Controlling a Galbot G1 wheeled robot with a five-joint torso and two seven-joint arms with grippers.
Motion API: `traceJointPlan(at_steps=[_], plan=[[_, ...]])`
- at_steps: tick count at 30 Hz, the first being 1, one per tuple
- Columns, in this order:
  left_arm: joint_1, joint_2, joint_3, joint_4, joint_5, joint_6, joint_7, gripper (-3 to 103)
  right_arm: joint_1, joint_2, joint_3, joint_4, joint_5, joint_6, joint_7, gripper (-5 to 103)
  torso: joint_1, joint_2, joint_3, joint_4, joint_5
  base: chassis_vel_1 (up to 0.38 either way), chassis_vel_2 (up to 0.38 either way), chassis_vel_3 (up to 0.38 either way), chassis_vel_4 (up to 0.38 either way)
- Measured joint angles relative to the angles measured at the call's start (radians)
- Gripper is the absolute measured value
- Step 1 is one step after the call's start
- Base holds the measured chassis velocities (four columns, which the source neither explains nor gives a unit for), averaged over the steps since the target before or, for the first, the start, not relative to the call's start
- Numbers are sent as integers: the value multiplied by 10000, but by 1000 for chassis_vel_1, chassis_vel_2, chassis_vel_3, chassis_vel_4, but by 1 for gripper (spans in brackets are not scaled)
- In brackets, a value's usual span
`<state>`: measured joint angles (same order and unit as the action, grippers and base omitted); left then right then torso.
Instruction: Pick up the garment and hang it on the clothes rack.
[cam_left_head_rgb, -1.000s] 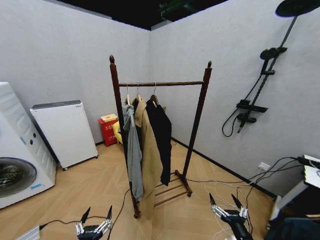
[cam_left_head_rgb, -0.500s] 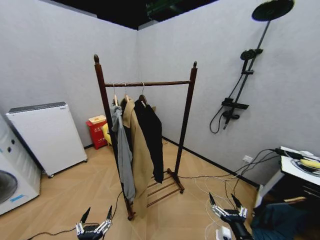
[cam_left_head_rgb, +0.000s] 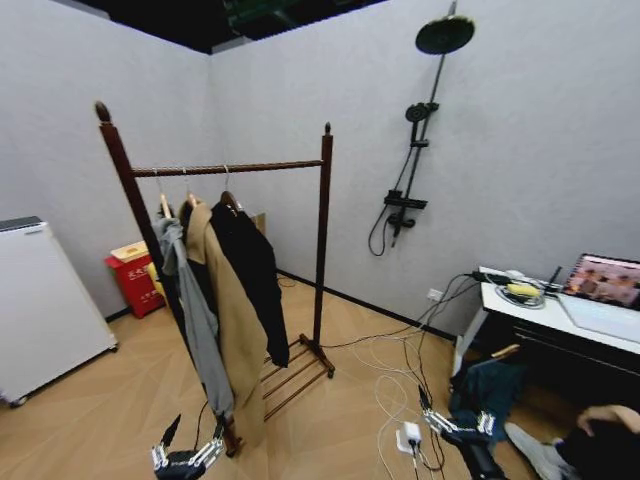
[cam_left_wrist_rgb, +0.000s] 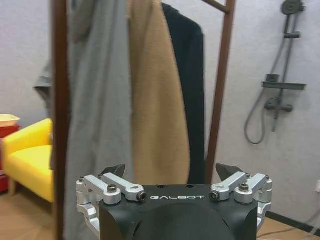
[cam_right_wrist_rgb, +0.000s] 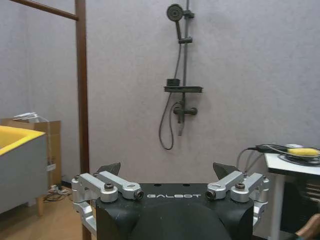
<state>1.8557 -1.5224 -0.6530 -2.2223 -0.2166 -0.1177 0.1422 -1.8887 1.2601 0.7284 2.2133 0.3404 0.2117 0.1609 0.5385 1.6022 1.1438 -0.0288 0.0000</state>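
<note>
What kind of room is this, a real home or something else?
Probably a mock-up home set for testing, not a lived-in room. A shower stand is fixed to a plain wall with no bath, a clothes rack stands in the open floor, and loose cables run to a desk with a laptop.

walls (cam_left_head_rgb: 520, 120): pale grey | floor (cam_left_head_rgb: 330, 400): light wood | shower stand (cam_left_head_rgb: 420, 130): black | desk (cam_left_head_rgb: 540, 315): white

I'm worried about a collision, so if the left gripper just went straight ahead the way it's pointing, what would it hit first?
Probably the hanging clothes. The left gripper, fingers open, points at the tan coat, with the grey jacket and the black coat either side on the clothes rack. Which hangs nearest is unclear.
</note>
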Motion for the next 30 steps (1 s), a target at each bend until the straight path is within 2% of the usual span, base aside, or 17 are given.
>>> traceJointPlan(at_steps=[21, 30], plan=[[0, 0, 1, 0, 0, 0, 0, 100, 0, 0, 0, 0, 1, 0, 0, 100, 0, 0, 0, -3, 0, -122, -127, -122, -124], [0, 1, -3, 0, 0, 0, 0, 100, 4, -1, -1, 0, 1, -1, 0, 100, 1, -1, 0, 2, -2, -20, -80, -61, -5]])
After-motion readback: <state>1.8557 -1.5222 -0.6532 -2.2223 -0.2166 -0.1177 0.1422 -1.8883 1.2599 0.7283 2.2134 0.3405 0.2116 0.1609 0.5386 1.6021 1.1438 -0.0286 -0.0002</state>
